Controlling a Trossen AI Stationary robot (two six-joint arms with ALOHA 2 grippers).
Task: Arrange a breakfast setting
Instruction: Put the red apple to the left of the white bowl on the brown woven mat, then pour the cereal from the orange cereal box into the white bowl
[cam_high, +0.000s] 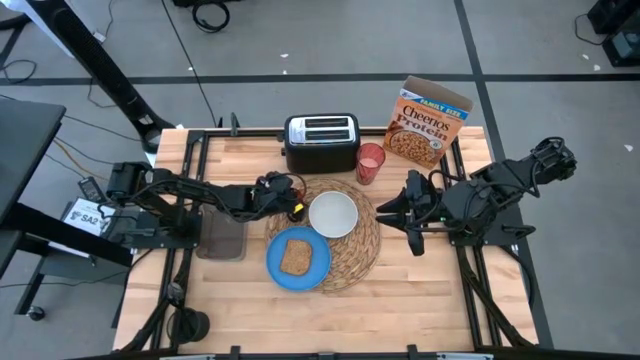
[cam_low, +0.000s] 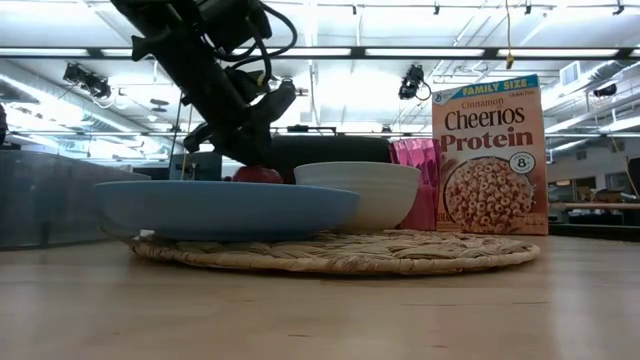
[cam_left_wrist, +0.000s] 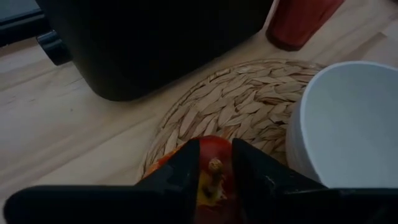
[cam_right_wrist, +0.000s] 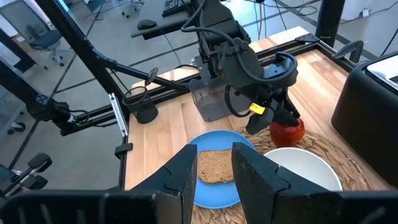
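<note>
Red and glossy, the apple (cam_right_wrist: 286, 131) sits on the mat (cam_high: 362, 252) left of the bowl (cam_high: 333, 214), near the middle of the high view. The left hand (cam_left_wrist: 214, 167) is just over the top of it, 1 finger on each side of the stem. It looks firm, round and slippery, so gripping across its widest part seems safest. The right hand (cam_right_wrist: 214, 163) waits at the right of the counter (cam_high: 250, 290), its 2 fingers parted and holding nothing.
</note>
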